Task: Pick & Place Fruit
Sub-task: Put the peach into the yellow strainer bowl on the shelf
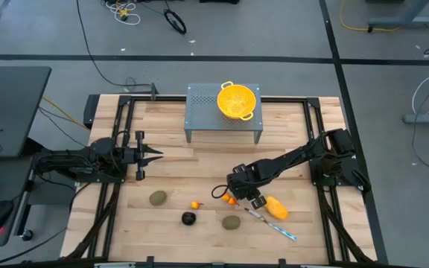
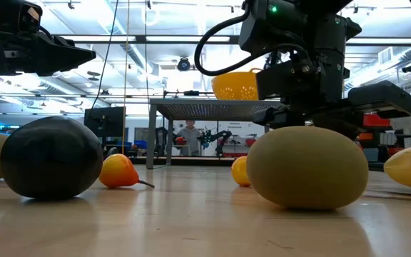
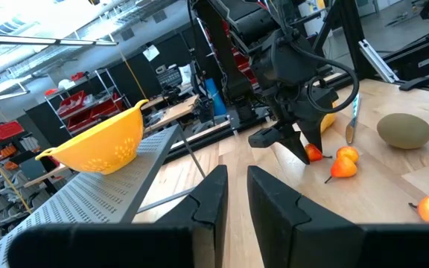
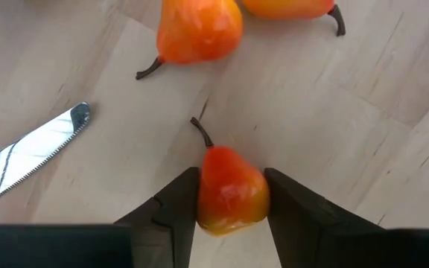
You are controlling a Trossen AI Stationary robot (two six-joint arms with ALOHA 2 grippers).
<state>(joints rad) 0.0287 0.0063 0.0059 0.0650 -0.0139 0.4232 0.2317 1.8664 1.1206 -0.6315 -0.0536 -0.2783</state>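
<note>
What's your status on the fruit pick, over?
Right tool closing around small orange-red pear on table. Left tool parked left side. Knife and two more pears close by.

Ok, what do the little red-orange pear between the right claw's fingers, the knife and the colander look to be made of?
The pear, between the right claw's fingers, looks like glossy moulded plastic: soft highlights, smooth colour fade, dark stem. The knife blade looks like polished metal or chromed plastic: mirror-bright, serrated edge. The colander looks like matte yellow plastic with even perforations, though enamelled metal can't be ruled out.
</note>
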